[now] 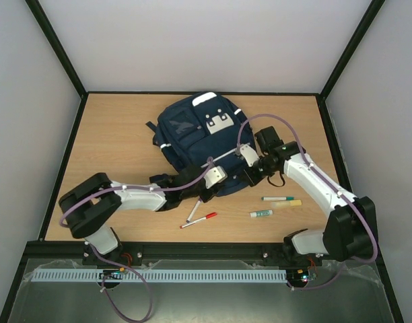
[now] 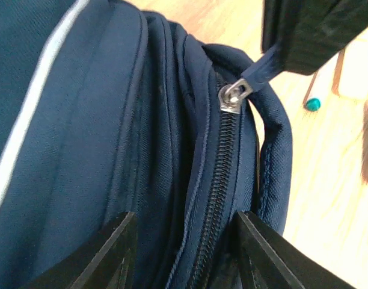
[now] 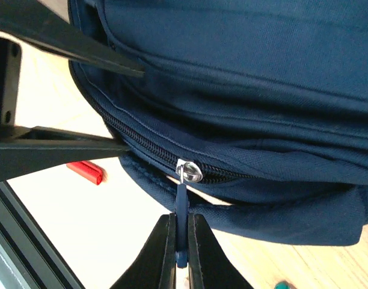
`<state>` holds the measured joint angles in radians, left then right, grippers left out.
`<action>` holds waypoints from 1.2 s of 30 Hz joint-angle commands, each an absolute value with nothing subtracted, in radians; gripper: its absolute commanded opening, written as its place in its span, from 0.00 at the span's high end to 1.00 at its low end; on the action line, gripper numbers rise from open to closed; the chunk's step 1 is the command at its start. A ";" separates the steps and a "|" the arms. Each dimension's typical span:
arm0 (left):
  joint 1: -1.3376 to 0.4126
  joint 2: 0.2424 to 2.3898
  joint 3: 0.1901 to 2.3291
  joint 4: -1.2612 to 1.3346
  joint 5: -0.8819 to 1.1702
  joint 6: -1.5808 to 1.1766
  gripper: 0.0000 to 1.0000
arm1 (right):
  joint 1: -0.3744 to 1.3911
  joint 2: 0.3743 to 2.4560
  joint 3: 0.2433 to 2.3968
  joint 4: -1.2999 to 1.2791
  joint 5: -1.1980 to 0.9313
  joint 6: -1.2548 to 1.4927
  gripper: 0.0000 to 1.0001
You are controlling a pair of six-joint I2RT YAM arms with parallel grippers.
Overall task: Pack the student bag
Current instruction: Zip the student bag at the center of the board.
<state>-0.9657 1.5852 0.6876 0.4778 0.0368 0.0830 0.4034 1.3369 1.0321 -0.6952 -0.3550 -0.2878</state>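
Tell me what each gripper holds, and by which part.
The right gripper pinches the student bag by its zipper pull tab. The left gripper is open, holding nothing.

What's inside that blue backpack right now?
Nothing inside shows: the backpack is zipped where the cameras look, and the right pincer pinches the zipper pull. A red pen lies outside on the table.

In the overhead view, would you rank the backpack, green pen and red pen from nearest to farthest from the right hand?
1. Backpack: the right hand pinches its zipper tab.
2. Green pen: close, to its right.
3. Red pen: farther, to the left.
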 commanded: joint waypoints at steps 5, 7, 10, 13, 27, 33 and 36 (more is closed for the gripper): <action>-0.983 1.757 0.784 0.525 0.035 0.116 0.76 | 0.390 1.369 0.949 -0.666 -0.394 -0.275 0.99; -0.988 1.767 0.793 0.516 0.020 0.118 0.86 | 0.342 1.391 0.943 -0.652 -0.362 -0.273 0.99; -0.992 1.756 0.780 0.488 -0.021 0.117 0.96 | 0.202 1.438 0.978 -0.664 -0.379 -0.268 0.99; -0.992 1.726 0.739 0.471 -0.058 0.116 0.97 | 0.107 1.443 1.019 -0.668 -0.351 -0.276 0.99; -0.994 1.467 0.529 0.410 -0.166 0.019 0.98 | 0.055 1.403 1.033 -0.544 -0.146 -0.286 0.99; -0.995 1.344 0.468 0.305 -0.292 -0.065 0.97 | 0.057 1.436 1.000 -0.512 -0.247 -0.301 0.99; -0.994 1.336 0.453 0.267 -0.363 -0.100 0.98 | 0.077 1.454 0.997 -0.520 -0.338 -0.313 0.99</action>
<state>-0.9985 1.3636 0.4892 0.3958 -0.1802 -0.0143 0.0883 1.4288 1.0061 -0.5560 -0.3157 -0.2939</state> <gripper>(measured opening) 0.026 0.025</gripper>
